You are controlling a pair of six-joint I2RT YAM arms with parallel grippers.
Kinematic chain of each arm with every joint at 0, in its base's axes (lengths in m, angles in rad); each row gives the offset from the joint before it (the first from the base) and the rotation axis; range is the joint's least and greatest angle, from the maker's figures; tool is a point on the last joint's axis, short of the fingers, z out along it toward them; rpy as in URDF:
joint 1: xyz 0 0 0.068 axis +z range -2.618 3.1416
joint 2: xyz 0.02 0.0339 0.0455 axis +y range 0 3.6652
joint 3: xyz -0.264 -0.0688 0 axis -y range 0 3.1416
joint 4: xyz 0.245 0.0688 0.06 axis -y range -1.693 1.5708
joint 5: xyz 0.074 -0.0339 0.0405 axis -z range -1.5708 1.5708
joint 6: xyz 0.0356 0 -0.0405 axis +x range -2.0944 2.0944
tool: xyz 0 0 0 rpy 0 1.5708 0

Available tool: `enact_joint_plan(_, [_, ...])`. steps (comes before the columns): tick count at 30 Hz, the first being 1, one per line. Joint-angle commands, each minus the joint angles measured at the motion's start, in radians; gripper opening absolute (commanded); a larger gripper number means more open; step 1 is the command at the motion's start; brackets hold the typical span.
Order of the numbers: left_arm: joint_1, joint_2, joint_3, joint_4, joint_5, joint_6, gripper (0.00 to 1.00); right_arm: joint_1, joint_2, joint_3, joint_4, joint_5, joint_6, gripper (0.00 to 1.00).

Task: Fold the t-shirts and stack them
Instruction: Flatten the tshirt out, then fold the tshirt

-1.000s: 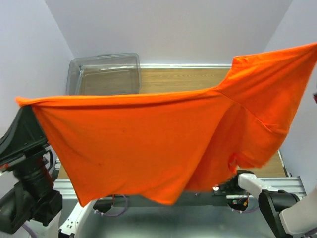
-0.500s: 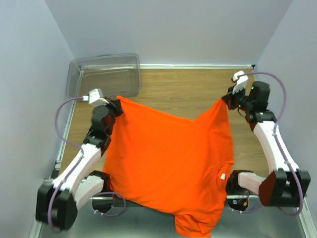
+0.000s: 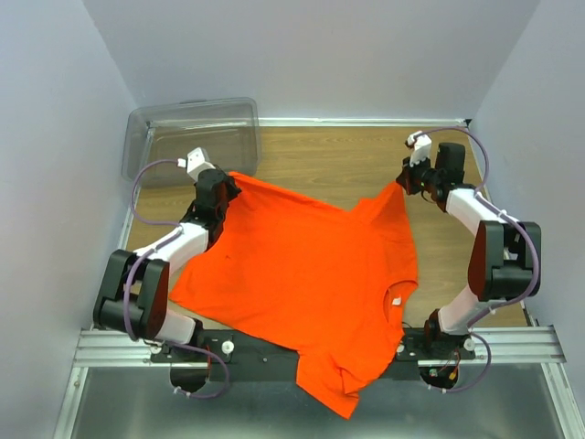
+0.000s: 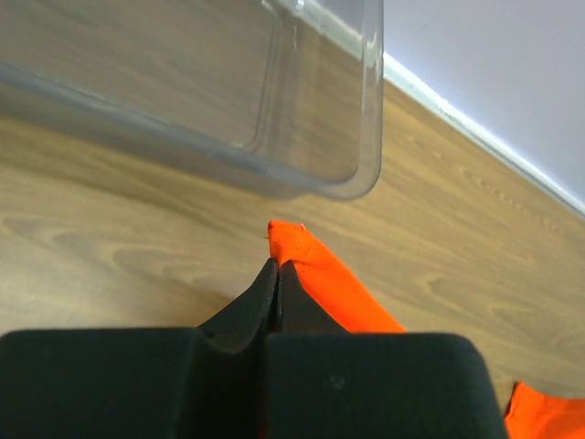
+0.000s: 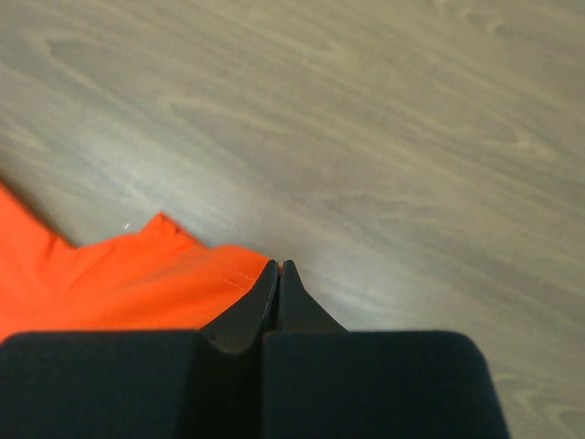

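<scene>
A bright orange t-shirt (image 3: 302,274) lies spread across the wooden table (image 3: 329,155), its near end hanging over the front rail. Its white neck tag (image 3: 397,301) shows at the right. My left gripper (image 3: 232,182) is shut on the shirt's far-left corner, low over the table. In the left wrist view that corner (image 4: 297,249) sticks out past the closed fingertips (image 4: 277,267). My right gripper (image 3: 404,186) is shut on the far-right corner. The right wrist view shows orange cloth (image 5: 137,274) running left from its closed tips (image 5: 277,266).
A clear plastic bin (image 3: 192,108) stands at the table's far-left corner, just beyond the left gripper, and its wall (image 4: 366,137) fills the upper left wrist view. Walls close in the table on the left, back and right. A metal rail (image 3: 512,343) runs along the near edge.
The shirt hung stretched high in front of the camera a second ago. Both arms have since lowered and reached away, laying it on the table. Both grips stayed shut.
</scene>
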Motion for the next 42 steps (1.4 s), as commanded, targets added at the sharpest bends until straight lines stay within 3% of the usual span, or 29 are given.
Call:
enact_joint_plan(1, [0.016, 0.067, 0.055, 0.048, -0.057, 0.02, 0.0, -0.007, 0.055, 0.082, 0.067, 0.049, 0.008, 0.01])
enact_joint_plan(10, [0.044, 0.156, 0.135, 0.039, -0.046, 0.051, 0.0, -0.007, 0.116, 0.257, 0.064, 0.068, 0.064, 0.01])
enact_joint_plan(22, [0.061, 0.219, 0.179, 0.046, -0.025, 0.062, 0.0, -0.006, 0.198, 0.388, 0.047, -0.029, 0.123, 0.05])
enact_joint_plan(31, [0.069, 0.252, 0.242, 0.06, -0.003, 0.097, 0.0, -0.006, 0.122, 0.36, 0.045, -0.09, 0.137, 0.04])
enact_joint_plan(42, [0.072, 0.298, 0.279, 0.06, 0.021, 0.109, 0.0, -0.006, -0.08, 0.199, 0.036, -0.148, 0.13, 0.04])
